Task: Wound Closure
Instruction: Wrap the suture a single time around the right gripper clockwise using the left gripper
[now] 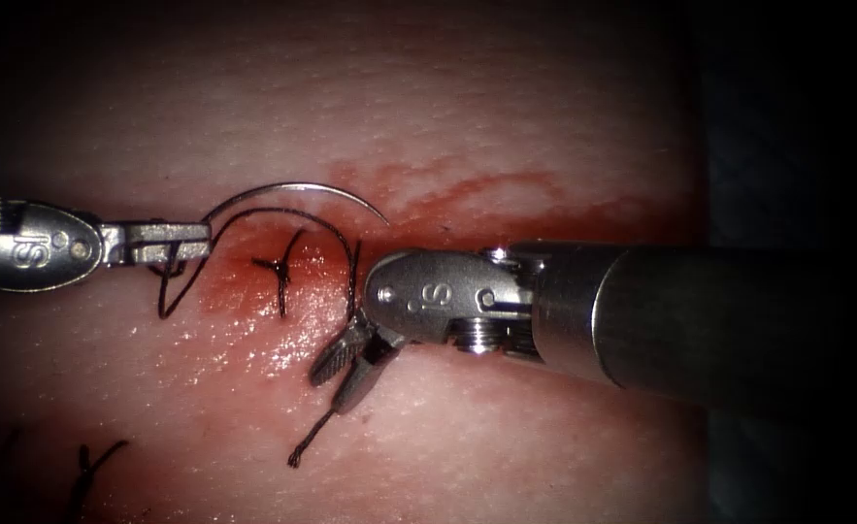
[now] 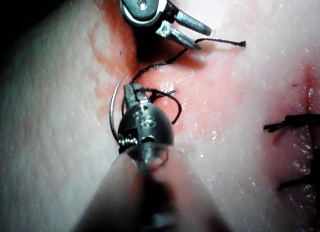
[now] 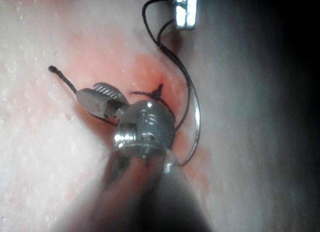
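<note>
My left tool [image 1: 187,241] comes in from the left, jaws shut on the curved needle [image 1: 292,186] near its tail end. The needle arcs free above the tissue [image 1: 506,116], its tip toward the right and not in the tissue. Black thread [image 1: 253,215] loops from the needle's tail past a tied stitch [image 1: 278,268] at the reddened cut. My right tool [image 1: 346,367] lies right of that stitch with its jaws slightly open; the frayed thread tail [image 1: 310,442] runs up to them. The left wrist view shows the needle [image 2: 113,108] beside my left tool [image 2: 131,92]. The right tool [image 3: 99,98] has its ridged jaw face showing.
Red fluid [image 1: 253,291] stains the tissue around the stitch. Earlier stitches [image 1: 88,466] lie at the lower left, and stitches [image 2: 291,123] appear in the left wrist view too. The right tool's thick shaft [image 1: 700,311] covers the tissue's right side.
</note>
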You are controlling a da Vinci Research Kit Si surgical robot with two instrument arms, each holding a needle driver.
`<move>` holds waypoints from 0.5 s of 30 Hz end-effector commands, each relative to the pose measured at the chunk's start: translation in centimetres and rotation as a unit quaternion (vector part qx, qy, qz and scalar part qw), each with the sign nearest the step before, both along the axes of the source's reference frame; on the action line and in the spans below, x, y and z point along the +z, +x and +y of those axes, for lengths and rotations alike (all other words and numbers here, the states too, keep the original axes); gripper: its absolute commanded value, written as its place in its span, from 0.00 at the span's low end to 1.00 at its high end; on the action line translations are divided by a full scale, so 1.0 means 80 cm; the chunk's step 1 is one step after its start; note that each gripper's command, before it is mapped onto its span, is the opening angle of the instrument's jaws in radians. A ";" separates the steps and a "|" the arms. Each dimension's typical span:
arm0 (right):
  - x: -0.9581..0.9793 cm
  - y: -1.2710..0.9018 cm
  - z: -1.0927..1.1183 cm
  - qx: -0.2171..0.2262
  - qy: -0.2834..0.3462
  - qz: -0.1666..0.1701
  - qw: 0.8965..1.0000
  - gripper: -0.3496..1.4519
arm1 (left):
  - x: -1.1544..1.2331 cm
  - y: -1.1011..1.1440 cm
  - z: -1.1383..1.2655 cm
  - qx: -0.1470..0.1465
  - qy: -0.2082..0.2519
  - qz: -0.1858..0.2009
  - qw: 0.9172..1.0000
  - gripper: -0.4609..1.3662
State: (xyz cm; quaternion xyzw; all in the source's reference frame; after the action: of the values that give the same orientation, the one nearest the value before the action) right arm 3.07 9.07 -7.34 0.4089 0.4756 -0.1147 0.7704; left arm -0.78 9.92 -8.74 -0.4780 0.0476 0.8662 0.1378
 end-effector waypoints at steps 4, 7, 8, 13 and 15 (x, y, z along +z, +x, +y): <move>-0.0003 0.0000 0.0003 0.001 0.002 0.000 1.000 0.22 | -0.0006 0.0000 0.0003 -0.015 0.000 0.008 1.000 0.06; -0.0006 0.0000 0.0004 0.002 0.002 -0.001 1.000 0.25 | -0.0010 0.0000 0.0006 -0.026 0.001 0.013 1.000 0.06; -0.0007 -0.0001 0.0005 0.002 0.003 -0.001 1.000 0.26 | -0.0012 0.0001 0.0007 -0.029 0.000 0.015 0.999 0.06; -0.0010 -0.0001 0.0011 0.015 -0.001 -0.005 1.000 0.27 | -0.0019 0.0001 0.0012 -0.046 0.004 0.022 0.999 0.06; -0.0011 0.0000 0.0015 0.027 -0.005 -0.010 1.000 0.26 | -0.0024 0.0001 0.0013 -0.057 0.007 0.026 0.998 0.06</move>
State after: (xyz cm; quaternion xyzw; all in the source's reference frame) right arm 3.07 9.22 -7.43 0.3908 0.4782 -0.0889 0.7815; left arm -0.76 10.04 -8.95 -0.4498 0.0739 0.8690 0.1924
